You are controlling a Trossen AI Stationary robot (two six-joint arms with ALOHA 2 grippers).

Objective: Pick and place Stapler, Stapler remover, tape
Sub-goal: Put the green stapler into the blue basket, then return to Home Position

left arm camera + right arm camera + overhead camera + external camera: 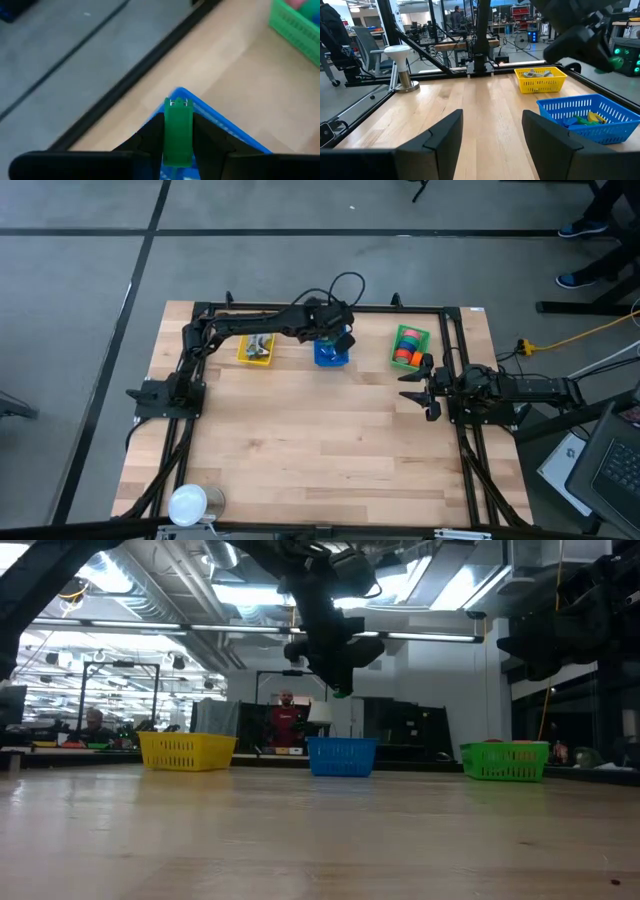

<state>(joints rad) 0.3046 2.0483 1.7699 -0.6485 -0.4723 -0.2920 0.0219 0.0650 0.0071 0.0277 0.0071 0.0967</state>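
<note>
Wooden tabletop [330, 440] carries three baskets along its far edge. We see the left gripper [178, 150] raised above the blue basket [331, 356], jaws pinching a green stapler remover [178, 131]. Our right gripper [420, 388] waits open beside the green basket [409, 346] holding the tape [405, 350].

We see a table [330, 440] of pale planked wood, its grain plain and its finish a soft satin; a black metal frame [320, 308] runs along its far edge; three baskets by that edge look like slotted moulded plastic, the yellow basket [186, 751], the blue basket [342, 756] and the green basket [505, 761]; the left gripper [178, 145] has matt black fingers around a smooth, matt green plastic piece [178, 131]; the right gripper [491, 137] looks equally matt and dark.
</note>
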